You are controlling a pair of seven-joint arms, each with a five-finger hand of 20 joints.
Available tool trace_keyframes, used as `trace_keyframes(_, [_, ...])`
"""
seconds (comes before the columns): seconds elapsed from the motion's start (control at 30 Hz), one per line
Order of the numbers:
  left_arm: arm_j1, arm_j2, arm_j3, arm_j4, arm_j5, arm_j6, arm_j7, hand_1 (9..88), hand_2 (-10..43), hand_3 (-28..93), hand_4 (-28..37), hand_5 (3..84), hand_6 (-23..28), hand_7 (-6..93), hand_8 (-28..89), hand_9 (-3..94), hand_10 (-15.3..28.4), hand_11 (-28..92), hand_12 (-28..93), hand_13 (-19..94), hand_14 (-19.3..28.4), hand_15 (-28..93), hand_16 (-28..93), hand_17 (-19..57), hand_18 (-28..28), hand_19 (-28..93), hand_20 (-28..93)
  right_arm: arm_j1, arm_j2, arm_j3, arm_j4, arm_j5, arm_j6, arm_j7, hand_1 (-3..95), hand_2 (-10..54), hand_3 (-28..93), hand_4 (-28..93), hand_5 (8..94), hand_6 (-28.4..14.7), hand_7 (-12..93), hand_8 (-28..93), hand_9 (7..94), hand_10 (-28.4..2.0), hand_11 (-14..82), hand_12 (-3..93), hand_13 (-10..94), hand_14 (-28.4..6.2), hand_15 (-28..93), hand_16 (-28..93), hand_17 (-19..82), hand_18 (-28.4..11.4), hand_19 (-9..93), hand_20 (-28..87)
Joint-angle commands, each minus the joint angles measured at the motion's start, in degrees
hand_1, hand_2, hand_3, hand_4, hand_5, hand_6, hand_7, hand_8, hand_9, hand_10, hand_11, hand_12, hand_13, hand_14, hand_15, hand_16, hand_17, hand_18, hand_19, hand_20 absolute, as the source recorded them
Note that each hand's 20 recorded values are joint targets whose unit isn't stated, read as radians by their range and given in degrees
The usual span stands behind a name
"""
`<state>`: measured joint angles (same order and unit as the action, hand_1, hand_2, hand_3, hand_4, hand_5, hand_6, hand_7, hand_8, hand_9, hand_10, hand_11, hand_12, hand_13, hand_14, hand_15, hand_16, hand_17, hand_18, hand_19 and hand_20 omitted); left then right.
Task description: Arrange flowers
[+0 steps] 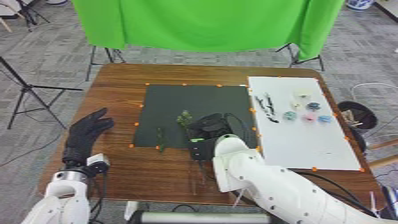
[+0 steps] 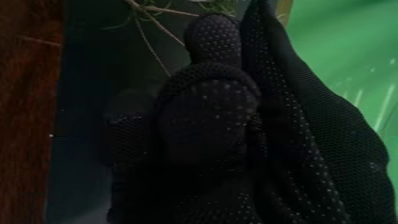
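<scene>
We are holding our right hand (image 1: 210, 126) beside and to the right of a leafy green sprig (image 1: 185, 119) pointing away from us, its fingers' hold impossible to tell.

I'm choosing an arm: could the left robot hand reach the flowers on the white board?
Probably not: the right robot hand is in between, and the flowers lie at the opposite side of the table.

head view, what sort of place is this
Probably a robotics lab: two white robot arms at a wooden table, a green cloth hung behind it, and a black tripod on the grey floor.
</scene>
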<state>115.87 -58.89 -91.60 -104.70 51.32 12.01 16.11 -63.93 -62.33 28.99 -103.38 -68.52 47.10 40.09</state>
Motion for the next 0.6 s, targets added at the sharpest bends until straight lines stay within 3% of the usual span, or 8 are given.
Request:
trace_keyframes(0.03, [0.41, -0.26, 0.08, 0.16, 0.24, -0.69, -0.58, 20.8, 6.5, 73, -28.3, 49.4, 2.4, 13.2, -8, 51.8, 13.8, 20, 12, 42, 16.3, 23, -2, 10.8, 11.3, 5, 19, 0.09, -0.29, 0.01, 0.02, -0.59, -0.17, 0.68, 59.7, -9.5, 61, -16, 80.1, -3.8, 26, 7, 93.7, -10.9, 29.5, 18.8, 94, -1.1, 54, 17, 74, -7.3, 78, 37])
trace_keyframes(0.6, [0.67, -0.36, -0.25, 0.06, 0.57, -0.84, -0.82, 23.5, 2.2, 75, -28.3, 49.2, 2.2, 13.3, -8, 51.7, 13.8, 20, 12, 42, 16.3, 23, -2, 10.7, 11.4, 5, 18, -0.08, 0.36, -0.11, -0.27, -0.43, -0.09, 0.39, 54.4, -9.5, 59, -13, 77.0, -3.8, 22, 7, 93.7, -11.1, 27.3, 20.8, 94, -1.2, 52, 18, 73, -7.4, 78, 37])
